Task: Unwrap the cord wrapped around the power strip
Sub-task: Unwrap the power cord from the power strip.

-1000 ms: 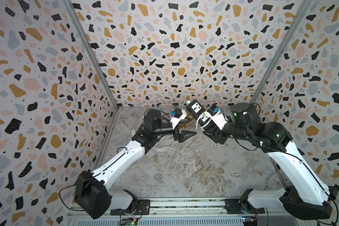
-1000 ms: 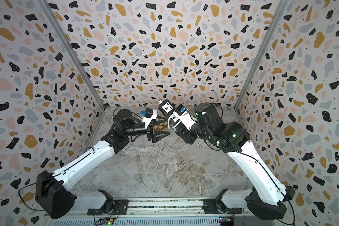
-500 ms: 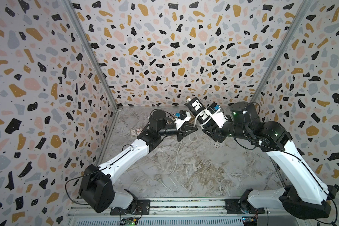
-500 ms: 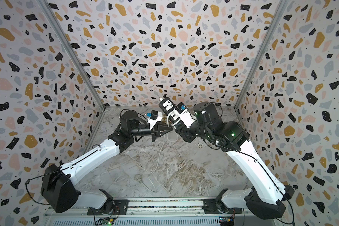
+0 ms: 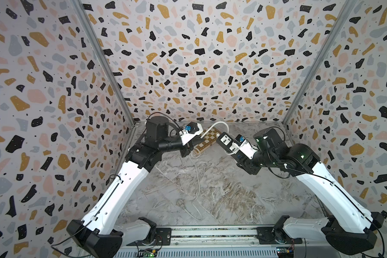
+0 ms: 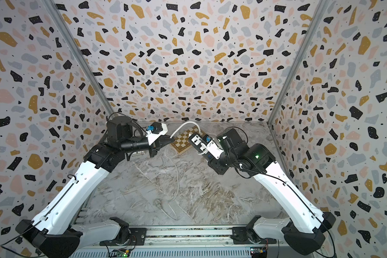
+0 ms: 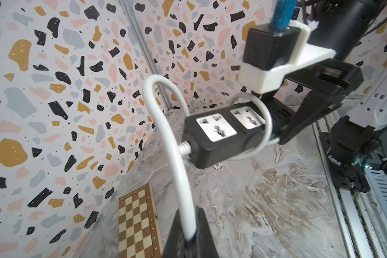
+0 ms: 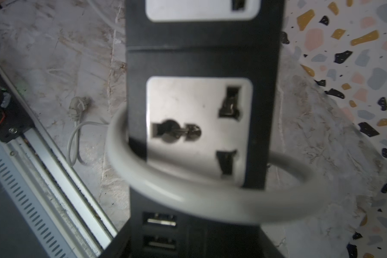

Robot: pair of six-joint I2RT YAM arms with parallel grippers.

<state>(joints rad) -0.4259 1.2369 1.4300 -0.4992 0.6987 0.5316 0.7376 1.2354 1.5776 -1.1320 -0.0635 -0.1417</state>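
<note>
1. The right gripper (image 5: 239, 155) holds the power strip (image 5: 226, 141) up off the table (image 5: 244, 196). Its jaws are clamped on the end with the small ports.
2. The strip's two socket faces look upward. Its free end points toward the left arm and the back wall.
3. The left gripper (image 7: 188, 236) has its jaws together on the cord (image 7: 165, 125). In the left wrist view the white cable is pinched between the two dark fingertips.
4. From that pinch the cord rises in a tall arch and comes down at the strip's free end, where a ribbed collar sits. Its path behind the strip cannot be made out.
5. One loose loop of the cord goes round the strip, crossing the socket face nearest the ports; the right wrist view shows it plainly.
6. Below the left gripper, in both top views, the cord hangs to the table and runs toward the front rail.
7. The plug (image 5: 180, 203) lies flat on the table near the front, with a small curl of cord beside it.
8. A chessboard (image 5: 207, 140) lies on the table at the back, beneath the arch, between the two grippers.
</note>
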